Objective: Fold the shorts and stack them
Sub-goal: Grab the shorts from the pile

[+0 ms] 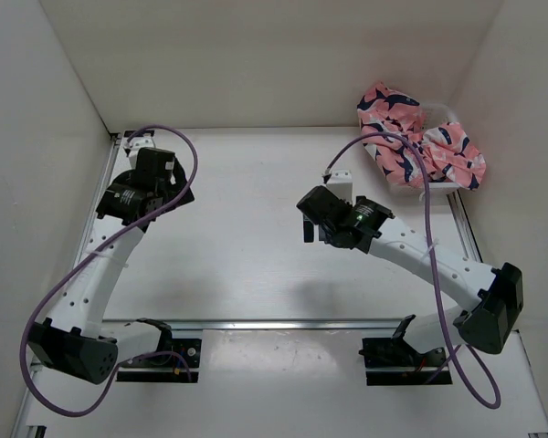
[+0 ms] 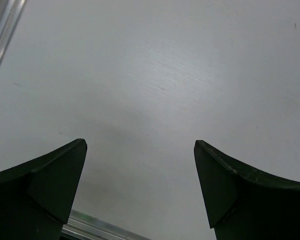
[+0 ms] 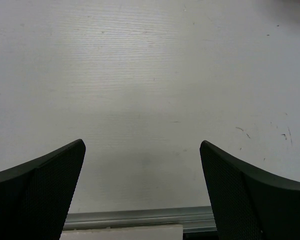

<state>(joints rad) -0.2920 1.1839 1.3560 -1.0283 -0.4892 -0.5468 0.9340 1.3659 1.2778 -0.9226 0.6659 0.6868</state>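
Top cam: fixed, high and behind the arm bases, looking steeply down. It's far enough back to take in the whole table (image 1: 247,237), the left arm (image 1: 100,274) and the right arm (image 1: 420,260).

Left wrist cam: sits on the left gripper (image 2: 140,145), faces down past its fingertips, well above the tabletop, metal rail (image 2: 97,227) at the bottom edge.

Right wrist cam: same setup on the right gripper (image 3: 142,145), a bit lower, rail strip (image 3: 140,217) along the bottom.

Shared: the white tabletop, which appears in all three views.
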